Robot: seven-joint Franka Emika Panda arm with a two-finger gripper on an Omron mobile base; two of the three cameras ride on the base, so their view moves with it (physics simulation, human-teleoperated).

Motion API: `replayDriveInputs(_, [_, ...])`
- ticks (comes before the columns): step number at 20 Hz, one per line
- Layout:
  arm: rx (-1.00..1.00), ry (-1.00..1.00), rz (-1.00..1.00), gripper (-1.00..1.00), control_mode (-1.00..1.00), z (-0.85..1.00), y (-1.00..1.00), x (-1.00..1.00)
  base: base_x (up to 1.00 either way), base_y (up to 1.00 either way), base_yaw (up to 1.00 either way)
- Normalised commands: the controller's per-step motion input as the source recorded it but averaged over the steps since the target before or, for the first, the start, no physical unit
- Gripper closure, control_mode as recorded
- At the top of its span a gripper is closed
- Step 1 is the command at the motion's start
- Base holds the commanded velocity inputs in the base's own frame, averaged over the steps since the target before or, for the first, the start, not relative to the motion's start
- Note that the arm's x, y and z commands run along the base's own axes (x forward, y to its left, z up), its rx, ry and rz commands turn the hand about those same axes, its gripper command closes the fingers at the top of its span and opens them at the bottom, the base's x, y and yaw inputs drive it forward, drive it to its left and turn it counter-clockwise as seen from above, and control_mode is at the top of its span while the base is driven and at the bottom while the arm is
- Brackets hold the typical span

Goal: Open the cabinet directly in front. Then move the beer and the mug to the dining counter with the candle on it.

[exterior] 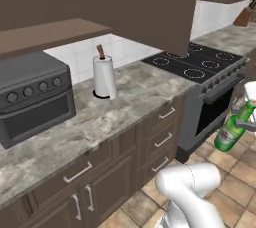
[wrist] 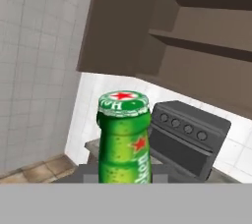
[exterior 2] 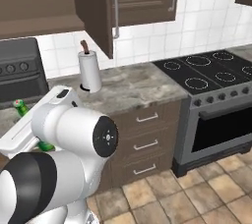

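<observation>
The beer (exterior: 231,131), a green bottle with a red-white label, hangs tilted in the air over the tiled floor in front of the stove. My gripper (exterior: 245,117) is shut on its upper part at the right edge of the left base view. In the hand view the beer (wrist: 123,139) stands close up, its cap towards the camera. In the right base view my arm hides most of the beer (exterior 2: 19,104). The cabinet (exterior 2: 96,14) has its door swung open, and its bare shelves (wrist: 206,39) show. The mug, the candle and the dining counter are out of view.
A dark toaster oven (exterior: 32,97) and a paper towel roll (exterior: 104,76) stand on the stone counter (exterior: 130,102). A black stove (exterior: 200,64) sits to the right, with a knife block (exterior: 244,16) beyond it. The open door (exterior: 150,7) juts out over the counter.
</observation>
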Motion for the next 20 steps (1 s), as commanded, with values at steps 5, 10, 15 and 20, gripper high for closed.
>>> replayDriveInputs(5, [0.00,0.00,0.00,1.00,1.00,0.00,0.00,0.00,0.00,-0.11,-0.47])
replayDriveInputs(10, [0.00,0.00,0.00,1.00,1.00,0.00,0.00,0.00,0.00,-0.10,-0.36])
replayDriveInputs(15, [0.00,0.00,0.00,1.00,1.00,0.00,0.00,0.00,0.00,-0.20,-0.33])
replayDriveInputs(20, [0.00,0.00,0.00,1.00,1.00,0.00,0.00,0.00,0.00,-0.23,-0.31])
